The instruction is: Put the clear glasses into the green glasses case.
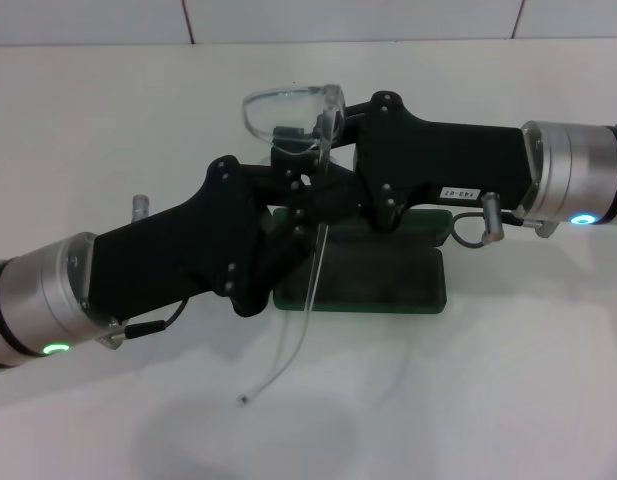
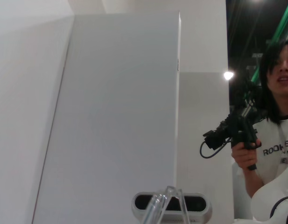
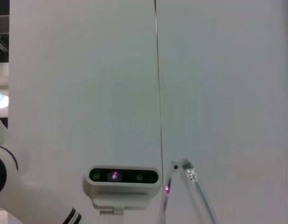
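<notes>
Both grippers hold the glasses (image 1: 293,110) above the case (image 1: 408,285): left gripper (image 1: 288,165) and right gripper (image 1: 333,140) clamped on the frame. Temples hang toward 6 o'clock; case directly beneath, long axis 3-to-9.

The clear glasses (image 1: 288,108) are seen to be of fully transparent, glossy plastic, with thin see-through arms. The green glasses case (image 1: 388,285) is shown with a dark green, smooth, faintly shiny shell. Both the left hand (image 1: 288,180) and the right hand (image 1: 333,150) are cased in matt black plastic, behind which brushed silvery metal cuffs are seen. The tabletop (image 1: 508,380) is given a smooth, matt white finish.
</notes>
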